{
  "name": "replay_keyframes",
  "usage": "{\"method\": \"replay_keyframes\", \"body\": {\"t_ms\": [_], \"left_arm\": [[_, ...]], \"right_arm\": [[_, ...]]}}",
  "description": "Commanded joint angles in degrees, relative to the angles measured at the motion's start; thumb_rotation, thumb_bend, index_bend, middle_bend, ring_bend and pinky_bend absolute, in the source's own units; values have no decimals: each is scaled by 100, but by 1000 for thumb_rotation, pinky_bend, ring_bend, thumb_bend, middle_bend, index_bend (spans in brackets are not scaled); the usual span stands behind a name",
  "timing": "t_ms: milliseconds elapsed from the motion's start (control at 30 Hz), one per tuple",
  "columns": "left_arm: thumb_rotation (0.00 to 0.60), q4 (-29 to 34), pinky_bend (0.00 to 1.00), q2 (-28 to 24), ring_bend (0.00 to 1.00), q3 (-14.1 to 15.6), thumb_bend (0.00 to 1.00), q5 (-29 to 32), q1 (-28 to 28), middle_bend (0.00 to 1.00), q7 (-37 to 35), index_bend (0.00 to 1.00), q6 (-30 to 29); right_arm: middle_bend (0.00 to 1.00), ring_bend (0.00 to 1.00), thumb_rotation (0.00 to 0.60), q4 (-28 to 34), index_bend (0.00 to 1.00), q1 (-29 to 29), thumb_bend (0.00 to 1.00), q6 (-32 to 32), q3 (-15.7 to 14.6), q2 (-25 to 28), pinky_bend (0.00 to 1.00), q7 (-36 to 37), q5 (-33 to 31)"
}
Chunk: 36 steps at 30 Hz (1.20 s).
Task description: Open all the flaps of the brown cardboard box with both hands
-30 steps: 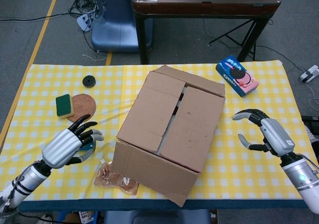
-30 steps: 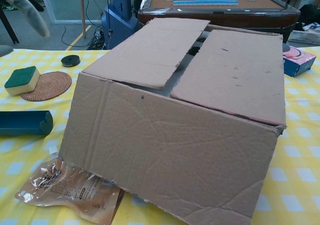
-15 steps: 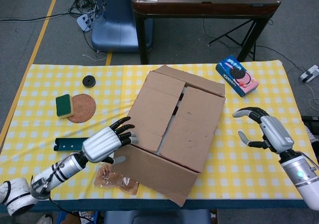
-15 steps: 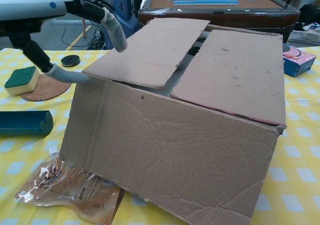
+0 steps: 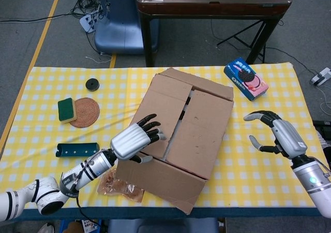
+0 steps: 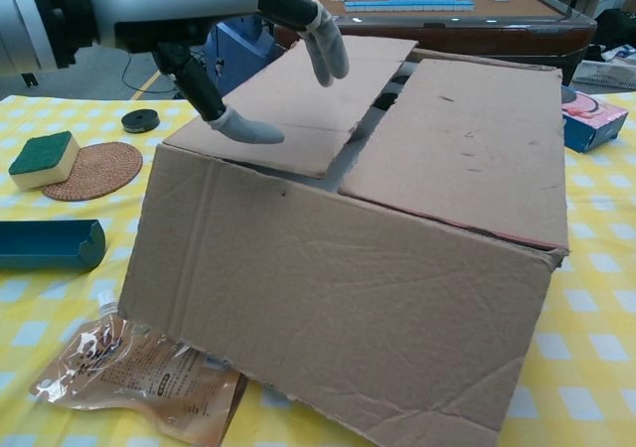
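The brown cardboard box (image 5: 178, 140) (image 6: 348, 278) sits mid-table at an angle, its two top flaps lying flat with a narrow dark gap between them. My left hand (image 5: 133, 141) (image 6: 234, 30) hovers over the left flap (image 5: 159, 113) (image 6: 298, 99) near its front corner, fingers spread and holding nothing; whether it touches the flap I cannot tell. Off to the right of the box, my right hand (image 5: 276, 135) is held above the tablecloth, fingers curved apart, empty, and well clear of the box. The chest view does not show it.
A plastic snack packet (image 5: 120, 187) (image 6: 139, 372) lies at the box's front left corner. A dark blue holder (image 5: 77, 150), a green sponge (image 5: 66, 109) on a woven coaster (image 5: 85, 112) and a small black disc (image 5: 92, 84) sit left. A biscuit pack (image 5: 246, 78) lies back right.
My left hand has swung right from the table's left side to above the box's left flap. The right hand has barely shifted. The flaps have not moved.
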<state>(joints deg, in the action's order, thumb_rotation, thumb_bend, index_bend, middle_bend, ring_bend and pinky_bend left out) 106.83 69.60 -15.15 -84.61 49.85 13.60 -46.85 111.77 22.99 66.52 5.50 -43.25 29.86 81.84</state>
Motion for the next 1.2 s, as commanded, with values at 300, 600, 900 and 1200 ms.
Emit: {"method": "replay_keyframes", "body": {"t_ms": [300, 600, 900, 1200], "left_arm": [[486, 156, 0, 591, 148, -82, 271, 807, 643, 283, 936, 349, 186], [252, 24, 0, 637, 137, 61, 275, 1075, 927, 270, 1495, 411, 226], [190, 70, 0, 519, 118, 308, 277, 1309, 1003, 257, 1927, 444, 136], [162, -14, 0, 587, 112, 532, 277, 1161, 1015, 253, 2210, 444, -82]], "right_arm": [[261, 169, 600, 6, 287, -88, 362, -3, 76, 74, 123, 48, 10], [261, 169, 600, 37, 287, -165, 362, -10, 109, 106, 123, 71, 26], [261, 170, 600, 47, 287, -198, 362, -44, 146, 90, 123, 101, 51], [261, 169, 600, 55, 287, -248, 362, -51, 160, 101, 123, 143, 68]]}}
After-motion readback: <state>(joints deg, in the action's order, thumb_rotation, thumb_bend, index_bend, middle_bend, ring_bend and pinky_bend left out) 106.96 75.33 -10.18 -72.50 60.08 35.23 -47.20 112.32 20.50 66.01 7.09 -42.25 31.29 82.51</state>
